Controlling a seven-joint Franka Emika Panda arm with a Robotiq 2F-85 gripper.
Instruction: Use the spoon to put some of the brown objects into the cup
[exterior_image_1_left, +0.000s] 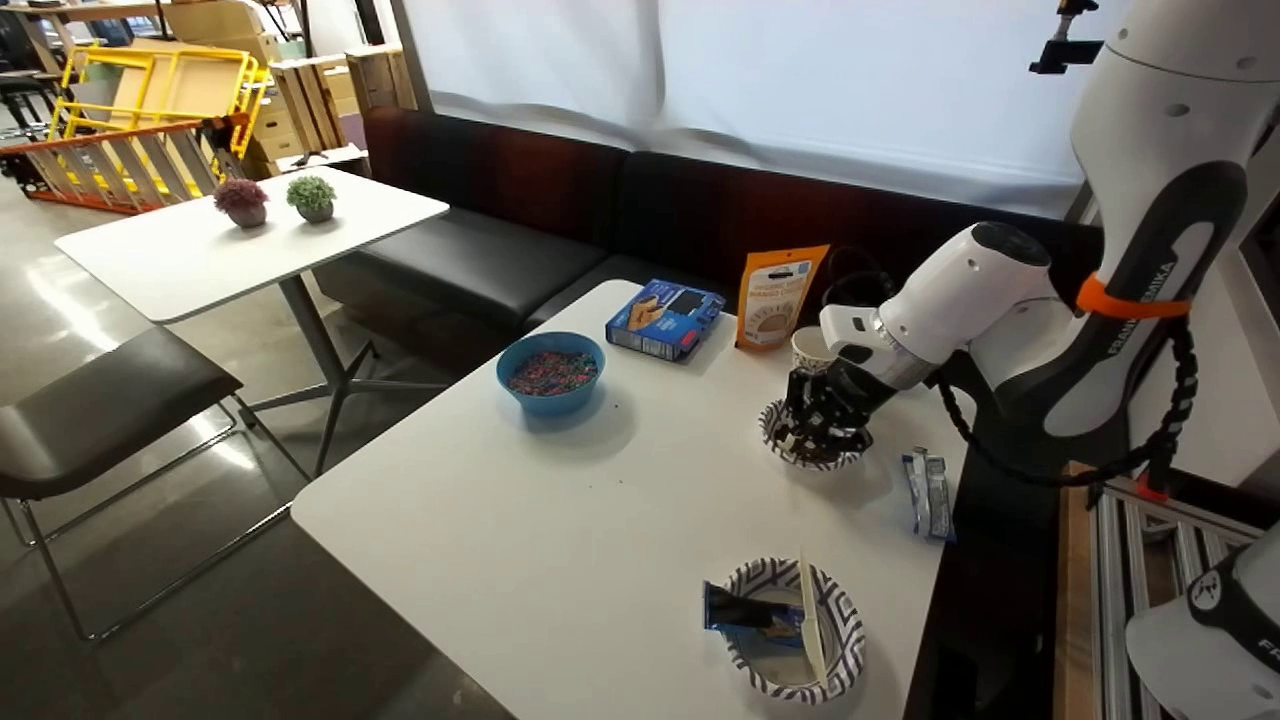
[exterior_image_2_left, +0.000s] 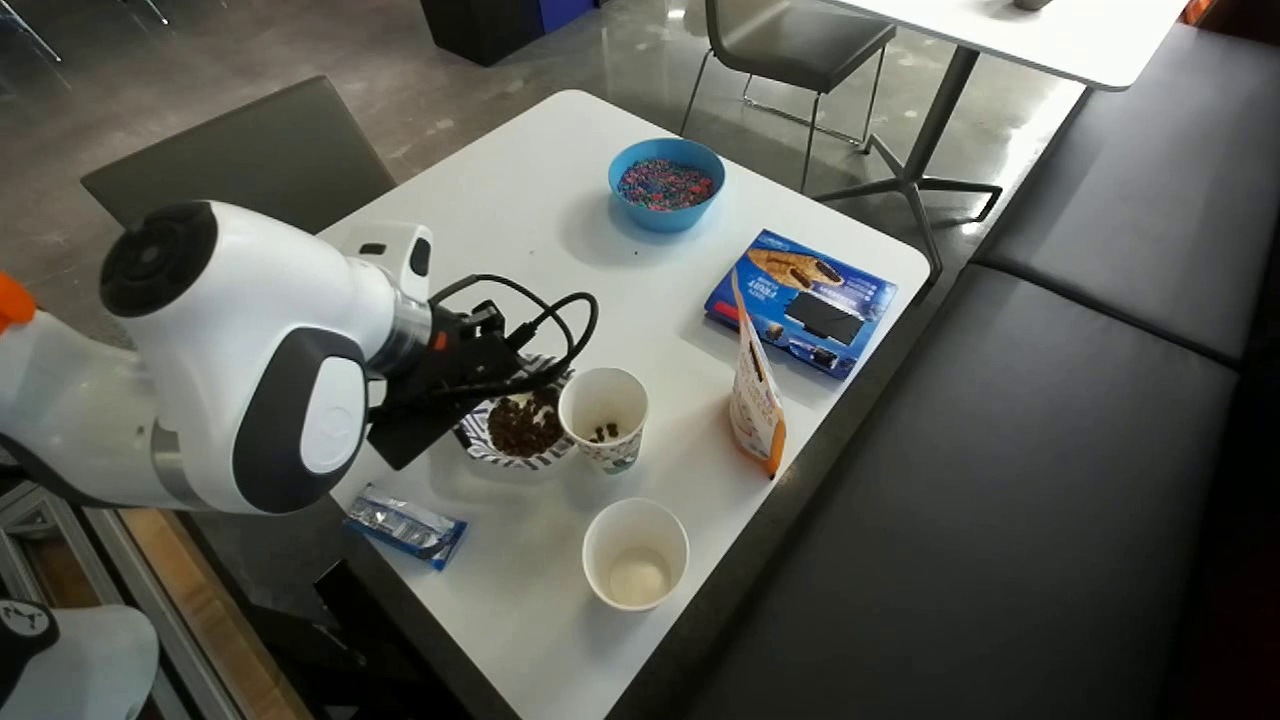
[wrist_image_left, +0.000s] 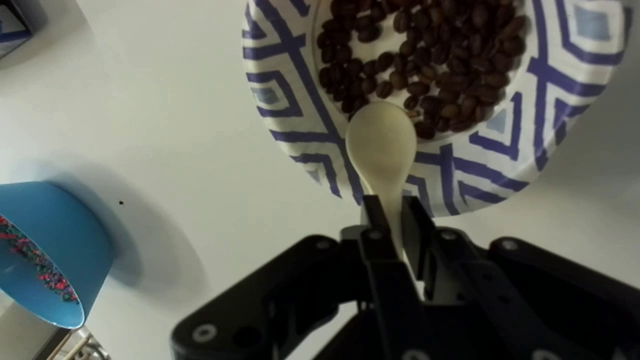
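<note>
Downward the arm (exterior_image_1_left: 965, 290) slants, pincer (wrist_image_left: 391, 206) gripping the spoon (wrist_image_left: 381, 132) over the bowl (wrist_image_left: 475, 172).

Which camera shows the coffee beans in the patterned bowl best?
The wrist view: the coffee beans there are large enough to tell apart, though the frame crops the patterned bowl. Both exterior views show them smaller, the gripper covering part of the bowl.

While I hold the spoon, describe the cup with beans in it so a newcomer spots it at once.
In an exterior view, the white table bears a patterned bowl of brown beans. Your cup stands between that bowl and the orange pouch. Unlike the other cup nearby, it shows a few dark beans inside.
</note>
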